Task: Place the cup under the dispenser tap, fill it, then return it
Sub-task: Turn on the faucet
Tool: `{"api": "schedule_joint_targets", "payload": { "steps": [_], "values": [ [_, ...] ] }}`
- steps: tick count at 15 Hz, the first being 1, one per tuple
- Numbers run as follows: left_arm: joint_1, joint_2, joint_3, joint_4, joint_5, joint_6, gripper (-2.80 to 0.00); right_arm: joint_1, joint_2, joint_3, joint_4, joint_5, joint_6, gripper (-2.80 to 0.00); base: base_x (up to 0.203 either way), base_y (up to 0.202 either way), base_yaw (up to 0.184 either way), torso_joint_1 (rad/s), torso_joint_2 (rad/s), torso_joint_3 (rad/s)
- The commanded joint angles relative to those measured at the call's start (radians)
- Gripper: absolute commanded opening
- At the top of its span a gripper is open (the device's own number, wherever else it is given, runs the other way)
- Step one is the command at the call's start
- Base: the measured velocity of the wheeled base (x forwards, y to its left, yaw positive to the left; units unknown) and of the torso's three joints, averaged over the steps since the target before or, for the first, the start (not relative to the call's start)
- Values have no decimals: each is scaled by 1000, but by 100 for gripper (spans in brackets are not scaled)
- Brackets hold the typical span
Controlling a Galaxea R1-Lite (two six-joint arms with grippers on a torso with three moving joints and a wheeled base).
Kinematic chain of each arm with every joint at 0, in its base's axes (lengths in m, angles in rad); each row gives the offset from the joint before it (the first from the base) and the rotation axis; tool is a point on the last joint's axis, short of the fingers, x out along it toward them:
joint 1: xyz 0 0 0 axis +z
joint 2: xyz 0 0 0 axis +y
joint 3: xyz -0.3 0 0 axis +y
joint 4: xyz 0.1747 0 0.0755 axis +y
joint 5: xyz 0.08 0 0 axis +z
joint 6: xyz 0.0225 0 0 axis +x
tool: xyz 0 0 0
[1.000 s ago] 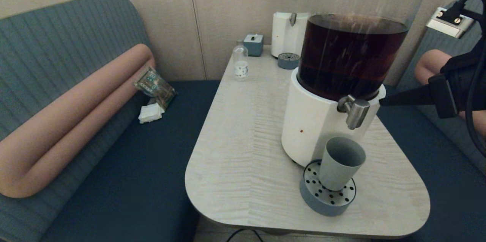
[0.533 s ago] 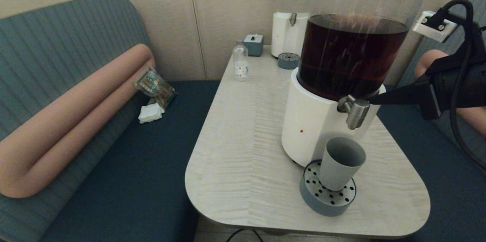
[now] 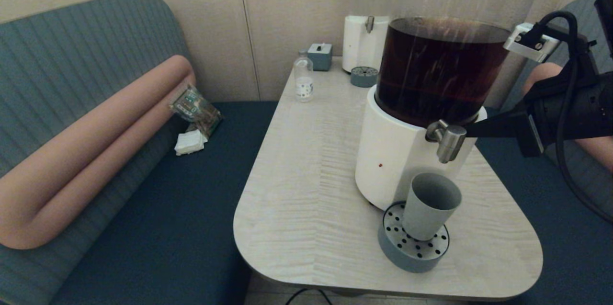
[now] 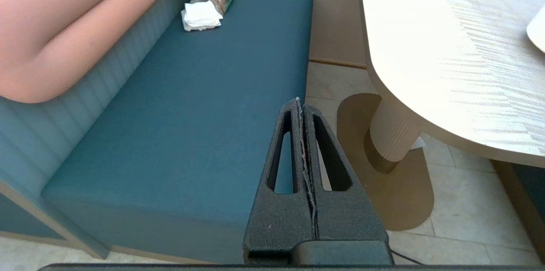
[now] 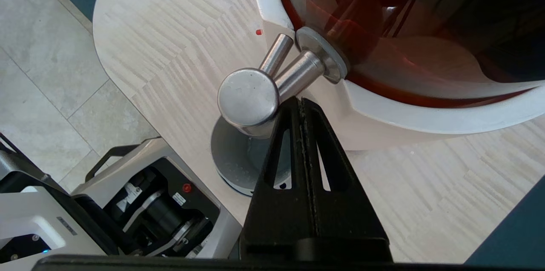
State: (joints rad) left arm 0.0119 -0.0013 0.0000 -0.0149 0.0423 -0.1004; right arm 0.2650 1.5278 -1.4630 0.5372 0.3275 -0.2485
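The grey-blue cup [image 3: 427, 206] stands upright on the round perforated drip tray [image 3: 397, 247], right below the steel dispenser tap [image 3: 447, 140] of the big white-based dispenser [image 3: 397, 152] filled with dark brown liquid. My right gripper [image 3: 468, 129] is shut with nothing in it. It reaches in from the right, its tip touching the tap's right side. In the right wrist view the shut tips [image 5: 299, 101] rest against the tap [image 5: 249, 96], and the cup's rim [image 5: 232, 156] shows beneath. My left gripper [image 4: 300, 103] is shut and empty, hanging over the bench seat beside the table.
A small clear bottle [image 3: 303, 78], a small blue box [image 3: 320, 55] and a second clear-tank dispenser [image 3: 366, 22] with its own drip tray [image 3: 363, 76] stand at the table's far end. A snack bag and napkins [image 3: 194, 113] lie on the blue bench [image 3: 158, 209]. The table edge [image 3: 383, 288] is near.
My right arm has moved left and slightly down, its shut tip staying beside the tap. The cup and the left arm have not moved.
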Motion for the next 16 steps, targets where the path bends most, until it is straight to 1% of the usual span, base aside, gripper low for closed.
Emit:
{"api": "schedule_joint_targets", "payload": {
  "steps": [1,3,5,11,13,16],
  "values": [
    [0,1,2,0,1,-1,-280,14,0,0,3,4,-2,-280,0,0,0,0,0,0],
    [0,1,2,0,1,-1,-280,20,9,-4,-1,0,-19,-280,0,0,0,0,0,0],
    [0,1,2,0,1,-1,-280,20,15,-1,-20,-51,-25,-280,0,0,0,0,0,0],
    [0,1,2,0,1,-1,-280,15,25,1,-52,-61,-21,-280,0,0,0,0,0,0],
    [0,1,2,0,1,-1,-280,16,35,0,-77,-82,-23,-280,0,0,0,0,0,0],
    [0,1,2,0,1,-1,-280,16,50,-7,-95,-89,-25,-280,0,0,0,0,0,0]
  ]
}}
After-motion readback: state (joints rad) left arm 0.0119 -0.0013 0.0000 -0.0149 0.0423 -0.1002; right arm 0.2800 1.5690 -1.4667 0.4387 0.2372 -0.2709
